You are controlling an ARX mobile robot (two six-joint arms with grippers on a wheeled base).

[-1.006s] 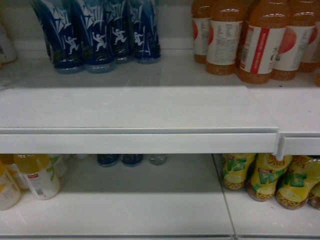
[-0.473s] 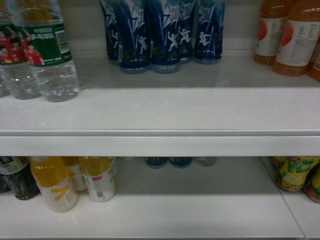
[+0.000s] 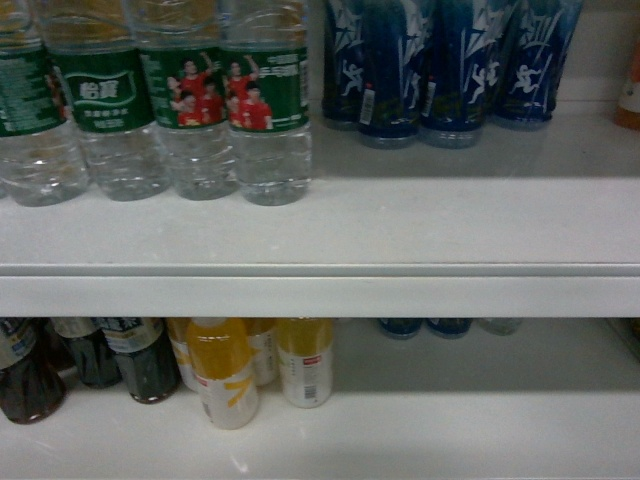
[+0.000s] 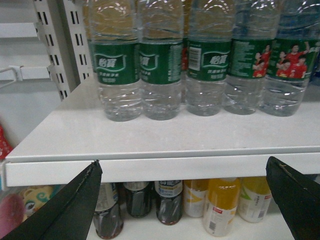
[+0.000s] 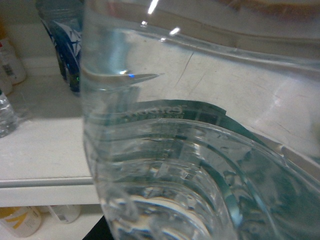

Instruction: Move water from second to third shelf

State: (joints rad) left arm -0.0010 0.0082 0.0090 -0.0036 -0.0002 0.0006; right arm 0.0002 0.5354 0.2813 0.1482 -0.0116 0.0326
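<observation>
Several water bottles (image 3: pixel 264 110) with green labels stand in a row at the left of the upper shelf (image 3: pixel 400 225); the left wrist view shows the same water bottles (image 4: pixel 160 65). My left gripper (image 4: pixel 183 161) is open in front of that shelf's front edge, below the bottles, with nothing between its black fingers (image 4: pixel 75 205). In the right wrist view one clear ribbed water bottle (image 5: pixel 200 150) fills the frame, tilted and right against the camera, with my right gripper (image 5: pixel 190 225) shut on it; its fingers are almost wholly hidden. Neither gripper shows in the head view.
Blue bottles (image 3: pixel 440 70) stand to the right of the water. On the lower shelf (image 3: pixel 450 430) are dark cola bottles (image 3: pixel 140 355) at the left and yellow juice bottles (image 3: pixel 225 370) beside them. A slotted upright post (image 4: pixel 62 45) flanks the shelf's left end.
The head view has swung left along the shelves: the blue bottles slid to the right, the orange bottles all but left the frame, and the row of water bottles came in at the left.
</observation>
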